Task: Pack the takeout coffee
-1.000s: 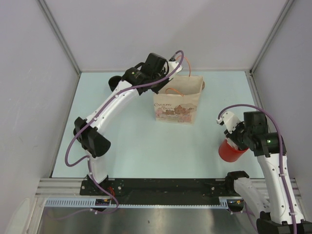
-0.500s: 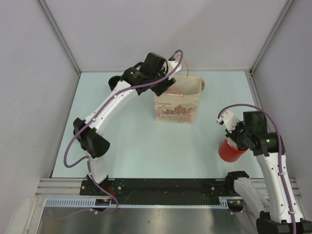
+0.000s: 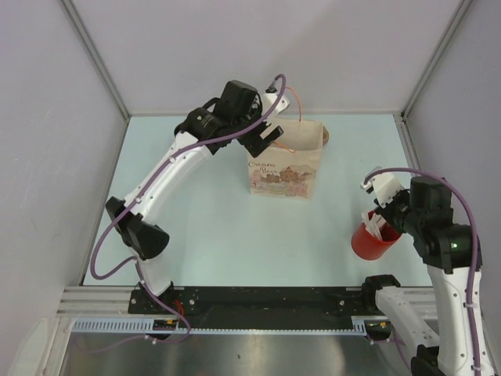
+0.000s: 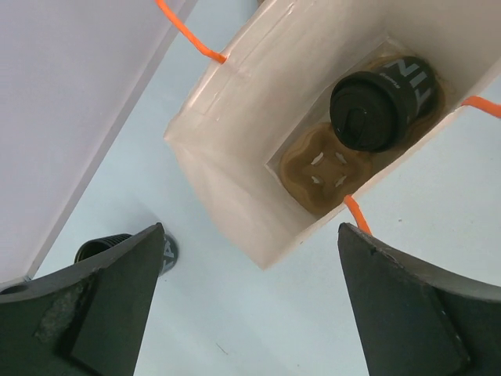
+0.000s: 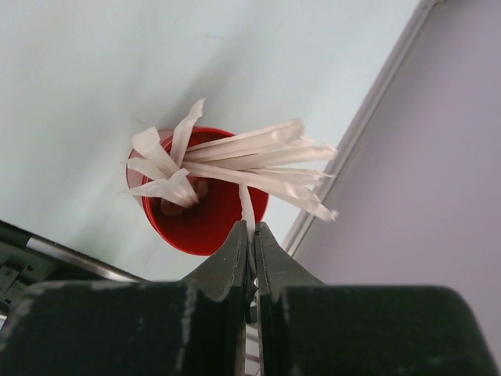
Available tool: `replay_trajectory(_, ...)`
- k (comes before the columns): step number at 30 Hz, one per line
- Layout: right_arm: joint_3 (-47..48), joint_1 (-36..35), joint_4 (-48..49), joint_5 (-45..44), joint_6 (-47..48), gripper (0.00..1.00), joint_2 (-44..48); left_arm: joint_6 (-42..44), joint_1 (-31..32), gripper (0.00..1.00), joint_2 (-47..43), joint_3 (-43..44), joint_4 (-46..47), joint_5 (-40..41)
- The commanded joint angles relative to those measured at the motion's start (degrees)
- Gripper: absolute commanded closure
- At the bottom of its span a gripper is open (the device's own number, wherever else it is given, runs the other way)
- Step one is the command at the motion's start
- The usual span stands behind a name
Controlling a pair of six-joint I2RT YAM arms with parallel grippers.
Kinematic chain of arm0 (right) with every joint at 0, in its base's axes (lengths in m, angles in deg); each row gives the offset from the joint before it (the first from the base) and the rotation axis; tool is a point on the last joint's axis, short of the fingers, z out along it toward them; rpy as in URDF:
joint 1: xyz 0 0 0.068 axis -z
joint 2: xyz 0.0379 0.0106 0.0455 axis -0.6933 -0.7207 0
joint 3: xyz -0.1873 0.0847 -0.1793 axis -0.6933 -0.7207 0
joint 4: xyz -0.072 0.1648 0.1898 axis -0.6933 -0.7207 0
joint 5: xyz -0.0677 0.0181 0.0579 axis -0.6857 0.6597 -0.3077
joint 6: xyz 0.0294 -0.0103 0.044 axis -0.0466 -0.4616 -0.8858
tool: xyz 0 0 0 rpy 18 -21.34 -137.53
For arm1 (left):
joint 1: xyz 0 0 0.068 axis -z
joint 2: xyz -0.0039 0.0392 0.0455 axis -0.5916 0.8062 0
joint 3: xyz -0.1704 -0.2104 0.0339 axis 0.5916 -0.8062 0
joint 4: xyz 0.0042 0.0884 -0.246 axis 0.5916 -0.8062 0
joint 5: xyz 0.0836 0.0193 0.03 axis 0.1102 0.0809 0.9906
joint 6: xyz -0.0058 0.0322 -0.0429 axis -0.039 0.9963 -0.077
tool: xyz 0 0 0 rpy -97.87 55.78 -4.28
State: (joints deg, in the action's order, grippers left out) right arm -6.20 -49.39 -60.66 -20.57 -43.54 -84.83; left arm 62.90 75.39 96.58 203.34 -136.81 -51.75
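Note:
A printed paper bag (image 3: 283,163) with orange handles stands open at the back of the table. Inside it a coffee cup with a black lid (image 4: 381,102) sits in a brown carrier tray (image 4: 319,168). My left gripper (image 3: 271,135) hovers over the bag's left rim, and in the left wrist view this gripper (image 4: 250,229) is wide open and holds nothing. At the right, a red cup (image 5: 200,215) holds several white paper-wrapped straws (image 5: 250,160). My right gripper (image 5: 252,227) is shut on one straw (image 5: 246,202) just above the cup (image 3: 371,244).
A dark round lidded item (image 4: 117,244) lies on the table beside the bag, half hidden by my left finger. A brownish disc (image 3: 326,137) shows behind the bag's right end. Grey walls enclose the table on three sides; the right wall is close to the red cup.
My left gripper has opened wide and risen a little over the bag's rim. My right gripper has shut on a straw and shifted slightly right above the red cup.

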Motion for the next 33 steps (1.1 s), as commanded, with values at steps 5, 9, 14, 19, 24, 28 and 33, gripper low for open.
replay_trajectory(5, 14.86, 0.14, 0.39, 0.11, -1.87, 1.00, -0.49, -0.99, -0.44, 0.00, -7.54, 2.64, -0.23, -2.65)
replay_trajectory(9, 24.51, 0.14, 0.30, 2.75, -2.75, 1.00, -3.12, -0.82, -1.14, 0.01, -9.38, 3.00, -0.32, -3.18)
replay_trajectory(14, 30.34, 0.14, 1.17, 7.15, -4.59, 1.00, -5.86, -0.99, -2.29, 0.01, -11.32, 2.12, -0.32, -3.18)
replay_trajectory(19, 32.27, 0.14, 8.37, 10.93, -6.70, 1.00, -8.39, -0.55, -4.83, 0.01, -13.60, 0.98, 0.03, -3.00)
replay_trajectory(24, 33.33, 0.14, 16.45, 16.72, -11.61, 1.00, -12.79, -0.38, -8.61, 0.01, -16.94, -4.80, 2.75, -3.53)
replay_trajectory(28, 34.03, -0.74, 21.56, 21.65, -16.01, 1.00, -17.45, -0.55, -12.56, 0.00, -23.43, -13.77, 7.50, -3.53)
replay_trajectory(33, 35.96, -8.11, 27.45, 17.37, -18.83, 1.00, -24.57, -1.96, -17.13, 0.01, -28.63, -23.26, 12.07, -5.54)
